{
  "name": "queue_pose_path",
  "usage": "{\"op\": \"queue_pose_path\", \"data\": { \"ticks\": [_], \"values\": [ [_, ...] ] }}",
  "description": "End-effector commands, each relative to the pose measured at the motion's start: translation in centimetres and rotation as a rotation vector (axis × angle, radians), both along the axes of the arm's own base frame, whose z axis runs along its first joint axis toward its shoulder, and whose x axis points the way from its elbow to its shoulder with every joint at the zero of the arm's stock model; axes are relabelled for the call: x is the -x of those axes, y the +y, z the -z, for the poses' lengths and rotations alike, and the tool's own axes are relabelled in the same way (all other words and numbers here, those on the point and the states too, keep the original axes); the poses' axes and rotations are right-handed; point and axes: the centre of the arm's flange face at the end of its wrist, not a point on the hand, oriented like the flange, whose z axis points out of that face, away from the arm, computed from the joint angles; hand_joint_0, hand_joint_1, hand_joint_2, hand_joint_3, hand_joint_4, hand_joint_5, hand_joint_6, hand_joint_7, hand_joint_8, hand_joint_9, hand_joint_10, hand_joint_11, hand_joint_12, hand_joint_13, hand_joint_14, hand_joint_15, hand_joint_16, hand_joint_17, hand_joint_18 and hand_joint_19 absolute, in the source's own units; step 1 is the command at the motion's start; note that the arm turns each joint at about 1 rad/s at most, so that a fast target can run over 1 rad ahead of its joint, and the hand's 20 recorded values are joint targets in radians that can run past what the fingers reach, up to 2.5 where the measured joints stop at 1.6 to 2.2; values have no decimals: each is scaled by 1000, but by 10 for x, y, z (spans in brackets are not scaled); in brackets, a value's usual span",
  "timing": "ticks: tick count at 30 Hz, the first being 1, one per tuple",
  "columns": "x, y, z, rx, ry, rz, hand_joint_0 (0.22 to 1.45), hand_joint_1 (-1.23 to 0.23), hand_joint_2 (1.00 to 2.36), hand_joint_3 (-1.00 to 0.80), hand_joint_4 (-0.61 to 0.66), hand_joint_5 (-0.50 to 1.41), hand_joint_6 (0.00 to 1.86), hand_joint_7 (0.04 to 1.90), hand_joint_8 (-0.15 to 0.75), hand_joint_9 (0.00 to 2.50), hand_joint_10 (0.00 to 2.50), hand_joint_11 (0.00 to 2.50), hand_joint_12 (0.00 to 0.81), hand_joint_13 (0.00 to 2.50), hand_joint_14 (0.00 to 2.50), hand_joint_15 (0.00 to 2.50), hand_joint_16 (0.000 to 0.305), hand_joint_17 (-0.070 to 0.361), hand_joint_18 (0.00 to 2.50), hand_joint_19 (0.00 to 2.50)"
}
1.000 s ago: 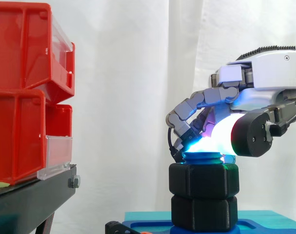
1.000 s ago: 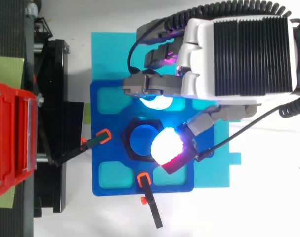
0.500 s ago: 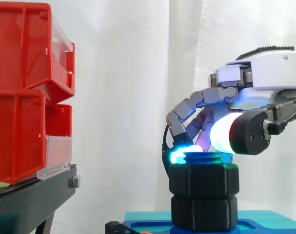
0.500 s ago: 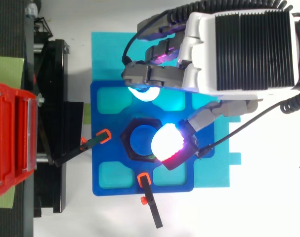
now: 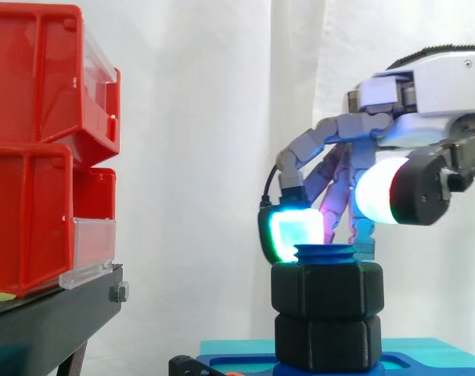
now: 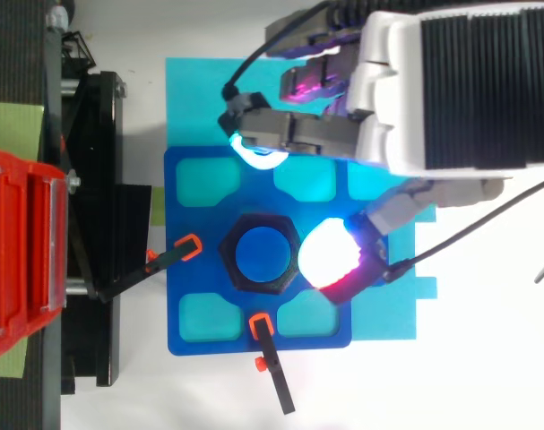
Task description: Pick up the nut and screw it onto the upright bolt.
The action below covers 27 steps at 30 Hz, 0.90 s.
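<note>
Two black hex nuts sit stacked on the upright blue bolt [image 5: 325, 252], the upper nut [image 5: 327, 290] just below the bolt's top. From above, the nut [image 6: 259, 254] rings the bolt's blue end. My hand [image 5: 433, 86] hovers above and to the right of the bolt, open, holding nothing. Its cyan fingertip [image 5: 290, 231] hangs beside the bolt's top, apart from the nut. In the top view the hand [image 6: 469, 90] is off to the right, its white pad [image 6: 328, 258] just clear of the nut's edge.
The bolt stands on a blue baseplate [image 6: 200, 313] held by two orange-and-black clamps [image 6: 177, 253] [image 6: 270, 358] on a cyan mat. Red bins [image 5: 41, 149] on a black stand [image 5: 49, 321] rise at the left.
The hand has lifted and drawn back to the right. Its pads, which rested on the top of the nut and bolt, now stand off them.
</note>
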Motion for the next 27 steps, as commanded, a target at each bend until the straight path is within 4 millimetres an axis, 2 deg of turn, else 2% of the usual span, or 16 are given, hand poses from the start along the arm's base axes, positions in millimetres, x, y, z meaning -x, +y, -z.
{"op": "queue_pose_path", "data": {
  "ticks": [1,15,19,22,24,25,27],
  "values": [
    [11,-3,-14,72,18,-2,482,-300,1000,-500,236,-52,504,995,237,1351,1,21,168,1013,0,0,26,58,679,130],
    [47,-16,-68,92,55,89,480,-303,1000,-500,241,-68,504,977,244,1248,0,3,188,942,0,0,27,60,618,115],
    [53,-18,-71,94,79,105,478,-308,1000,-500,237,-87,504,951,233,1161,0,0,204,879,0,0,27,61,572,98],
    [67,-17,-75,95,97,137,478,-308,1000,-500,225,-97,503,930,233,1135,0,0,207,862,0,0,27,62,553,91],
    [92,-20,-77,95,93,199,477,-310,1000,-500,219,-102,503,923,244,1106,0,0,209,842,0,0,28,62,528,88],
    [98,-20,-79,92,80,214,477,-311,1000,-500,218,-105,503,916,243,1095,0,0,214,830,0,0,28,62,522,89],
    [118,-20,-82,52,-4,275,477,-312,1000,-500,214,-107,503,915,243,1077,0,0,218,818,0,0,28,62,508,79]
  ]
}}
